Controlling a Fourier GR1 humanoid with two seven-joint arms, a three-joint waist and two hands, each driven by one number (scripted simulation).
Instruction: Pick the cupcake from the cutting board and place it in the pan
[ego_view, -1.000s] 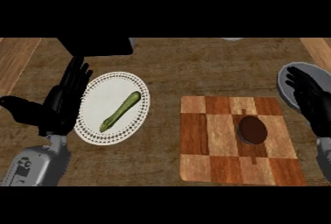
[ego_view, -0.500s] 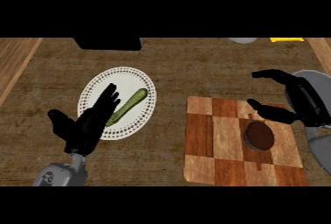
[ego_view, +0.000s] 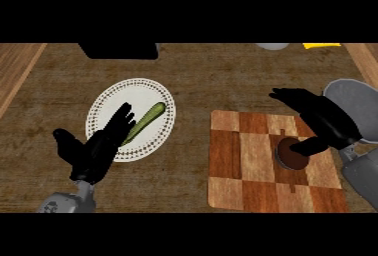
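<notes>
My left hand (ego_view: 94, 150) lies flat and spread, fingers covering the near edge of the white plate (ego_view: 140, 95) and the lower end of the green vegetable (ego_view: 148, 119). My right hand (ego_view: 321, 120), fingers spread wide, has dropped lower than half a second ago; its thumb hides part of the brown cupcake (ego_view: 290, 159) on the cutting board (ego_view: 251, 170). The grey pan (ego_view: 356, 102) is cut off at the right edge

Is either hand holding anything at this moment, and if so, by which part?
Nothing is held. The right hand is open above the cupcake, thumb near its top; the left hand is open over the plate.
</notes>
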